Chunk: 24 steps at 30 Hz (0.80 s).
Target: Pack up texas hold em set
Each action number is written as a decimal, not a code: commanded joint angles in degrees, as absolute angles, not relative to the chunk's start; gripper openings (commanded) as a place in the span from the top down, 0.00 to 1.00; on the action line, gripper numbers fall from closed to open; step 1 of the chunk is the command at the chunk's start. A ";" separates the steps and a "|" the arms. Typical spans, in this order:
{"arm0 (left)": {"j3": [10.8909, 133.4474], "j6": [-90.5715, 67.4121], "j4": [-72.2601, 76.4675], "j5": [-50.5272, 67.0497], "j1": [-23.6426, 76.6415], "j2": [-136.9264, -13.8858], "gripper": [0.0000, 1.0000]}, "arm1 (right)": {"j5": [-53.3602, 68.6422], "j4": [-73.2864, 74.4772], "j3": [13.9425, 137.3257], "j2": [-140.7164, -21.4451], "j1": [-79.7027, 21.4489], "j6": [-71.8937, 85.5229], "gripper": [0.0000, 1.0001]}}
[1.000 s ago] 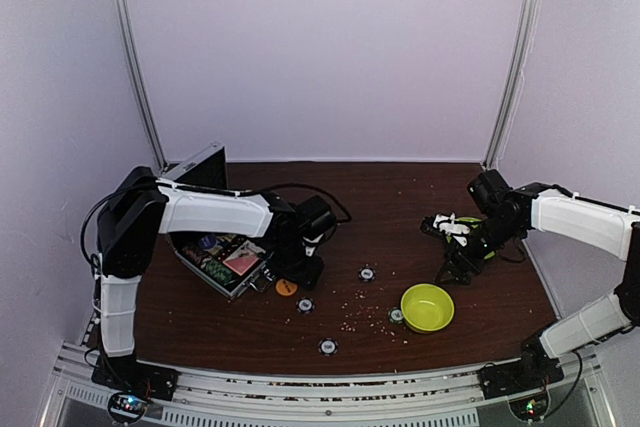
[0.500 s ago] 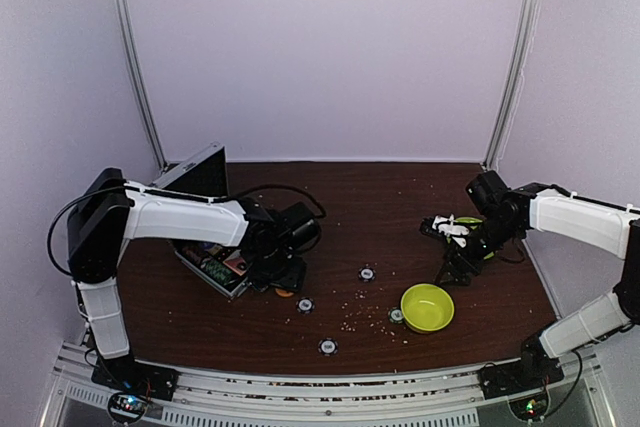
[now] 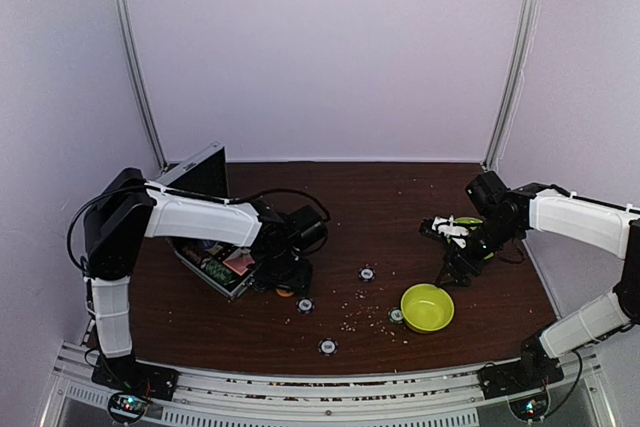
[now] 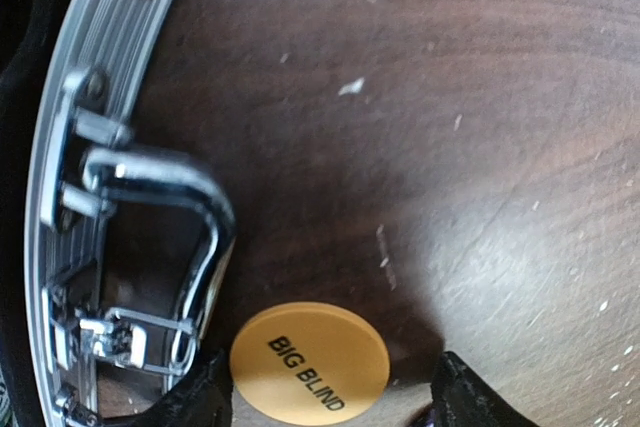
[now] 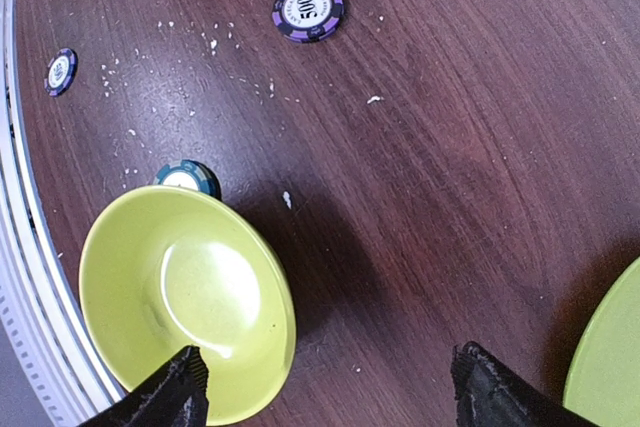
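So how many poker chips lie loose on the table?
4 chips: one mid-table, one near the case, one by the front rail, one beside the green bowl. More may hide in the case.

You can read two markings only: "BIG BLIND" in black capitals on the orange button (image 4: 310,363) lying flat on the worktop (image 4: 480,147), and "500" on the purple-striped chip (image 5: 309,10); print on the other chips (image 5: 61,71) is too small.

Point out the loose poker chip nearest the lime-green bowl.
The teal-and-white striped chip at the rim of the lime-green bowl; the purple 500 chip and the rest lie clear of it.
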State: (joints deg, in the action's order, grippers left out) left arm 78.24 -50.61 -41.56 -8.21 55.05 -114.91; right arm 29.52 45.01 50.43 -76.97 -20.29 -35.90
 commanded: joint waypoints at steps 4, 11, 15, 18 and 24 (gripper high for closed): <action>83.51 -41.77 -35.24 -0.06 55.36 -120.64 0.36 | 28.65 46.29 52.44 -78.17 -20.69 -36.73 0.15; 87.41 -37.41 -42.44 -2.70 56.25 -121.91 0.37 | 28.65 46.45 52.52 -78.48 -20.73 -36.75 0.15; 90.23 -36.08 -48.22 -3.15 56.21 -123.67 0.36 | 28.68 46.57 52.65 -78.65 -20.82 -36.85 0.15; 90.46 -35.91 -50.02 -3.20 56.25 -124.01 0.36 | 28.70 46.59 52.73 -78.58 -20.83 -36.79 0.14; 91.27 -35.37 -53.43 -4.00 56.25 -124.19 0.37 | 28.67 46.69 52.81 -78.49 -20.92 -36.87 0.14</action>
